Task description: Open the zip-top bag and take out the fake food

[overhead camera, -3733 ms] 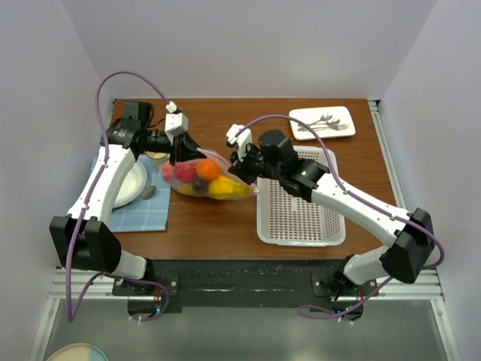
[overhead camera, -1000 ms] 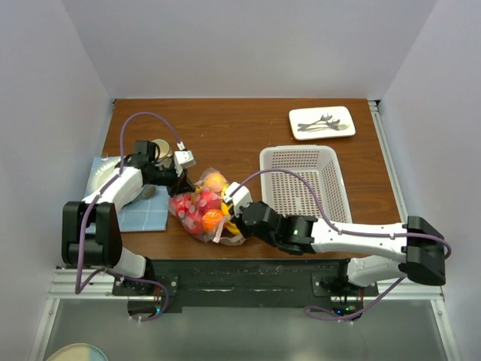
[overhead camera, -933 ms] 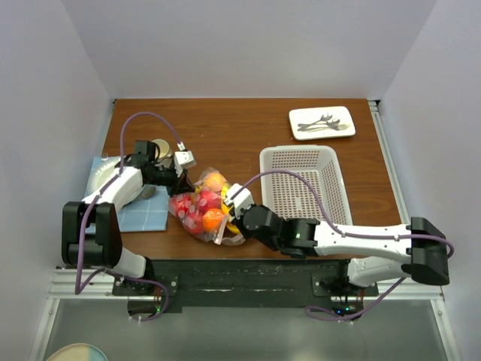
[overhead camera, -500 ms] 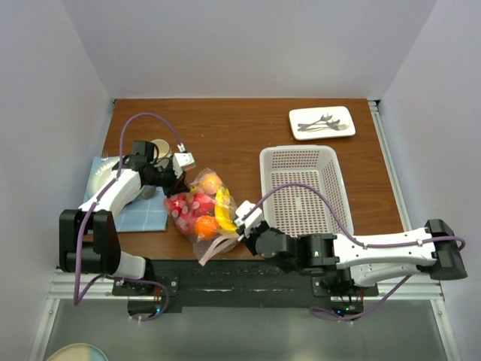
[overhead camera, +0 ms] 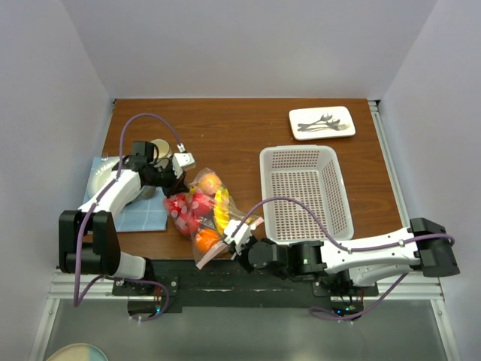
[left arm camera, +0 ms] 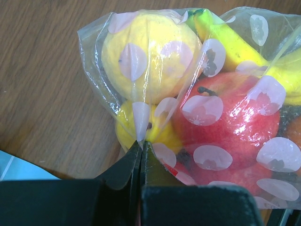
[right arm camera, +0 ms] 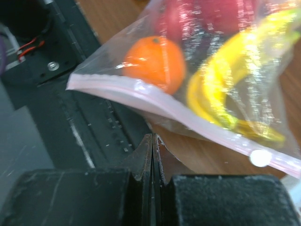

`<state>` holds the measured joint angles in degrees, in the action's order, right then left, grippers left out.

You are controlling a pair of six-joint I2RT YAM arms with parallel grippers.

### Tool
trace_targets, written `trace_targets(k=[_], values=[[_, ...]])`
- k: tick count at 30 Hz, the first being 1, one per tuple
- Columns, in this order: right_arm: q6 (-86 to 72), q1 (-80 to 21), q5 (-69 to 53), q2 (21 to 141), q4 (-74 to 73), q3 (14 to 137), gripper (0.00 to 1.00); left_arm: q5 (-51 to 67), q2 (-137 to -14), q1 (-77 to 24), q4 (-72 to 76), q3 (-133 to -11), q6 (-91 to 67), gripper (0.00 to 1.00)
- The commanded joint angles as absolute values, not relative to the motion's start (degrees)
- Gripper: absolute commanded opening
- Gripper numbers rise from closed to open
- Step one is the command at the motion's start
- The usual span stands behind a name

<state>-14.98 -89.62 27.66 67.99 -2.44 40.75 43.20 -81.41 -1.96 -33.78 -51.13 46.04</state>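
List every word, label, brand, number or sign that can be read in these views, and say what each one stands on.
No text can be read in any view.
The zip-top bag carries only white dots with a faint blossom shape, no letters.
The white basket and the plate at the back show no marking that can be made out from the top view.
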Motion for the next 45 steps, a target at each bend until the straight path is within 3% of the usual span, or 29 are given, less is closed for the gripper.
trace_targets(k=[1, 11, 15, 20, 27, 31, 33, 45], values=[[-17.0, -89.9, 21.3, 68.0, 3.5, 39.6, 0.0, 35.2, -83.1, -1.8, -36.2, -50.4, 46.2, 0.0], [-13.0, -89.7, 29.6, 79.1, 14.2, 40.8, 0.0, 35.1, -82.8, -1.8, -37.2, -50.5, 46.8, 0.0], [-10.6, -89.4, 42.9, 85.3, 19.6, 42.7, 0.0, 35.5, -83.1, -1.8, -38.1, -51.3, 47.5, 0.0], [-9.0, -85.3, 41.0, 85.4, 26.6, 42.7, 0.24, 35.8, -83.6, -1.8, -39.2, -51.6, 48.4, 0.0], [-8.3, -84.1, 35.3, 84.9, 26.1, 44.5, 0.44, 36.4, -85.1, -1.9, -39.0, -51.1, 48.7, 0.0], [-9.5, -82.7, 28.9, 89.9, 24.8, 47.6, 0.76, 36.5, -85.9, -2.0, -39.0, -51.1, 48.5, 0.0], [-9.8, -82.7, 24.5, 91.8, 24.0, 49.1, 0.99, 36.0, -85.9, -2.1, -38.9, -51.2, 48.5, 0.0], [-12.1, -81.8, 25.6, 105.7, 19.4, 55.2, 0.99, 36.5, -84.7, -2.9, -40.8, -50.7, 48.7, 0.0]])
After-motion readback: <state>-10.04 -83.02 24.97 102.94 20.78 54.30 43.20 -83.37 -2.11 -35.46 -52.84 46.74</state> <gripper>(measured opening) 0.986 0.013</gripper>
